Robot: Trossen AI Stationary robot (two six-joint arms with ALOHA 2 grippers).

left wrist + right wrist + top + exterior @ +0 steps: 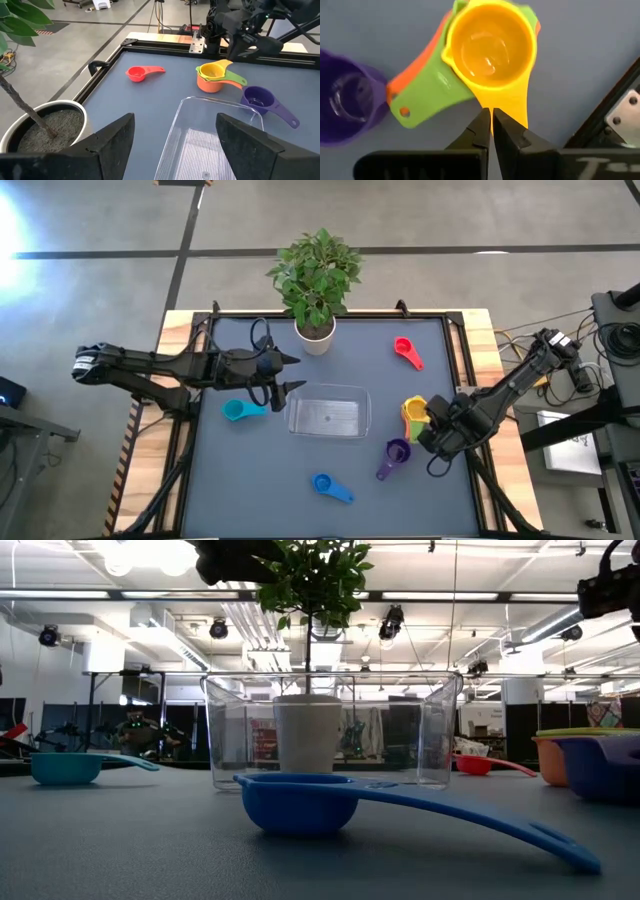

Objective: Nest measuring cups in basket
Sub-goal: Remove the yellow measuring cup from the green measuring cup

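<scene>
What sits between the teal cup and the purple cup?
The clear basket lies between the teal cup and the purple cup, empty inside. The high view shows this best.

A dark grey-blue table top [250, 480] with a black rail round it and pale wooden edges carries a clear, shallow rectangular plastic basket [330, 416] near its middle and a white plant pot [315, 337] holding a leafy green plant at the far edge. Lying straight on the surface are a small teal plastic measuring cup [238, 411] beside the basket, a blue one [330, 486] toward the near edge, a red one [406, 351] at the far right, a purple one [395, 454], and just beside it an orange cup [212, 85] with green and yellow cups stacked in it.
</scene>
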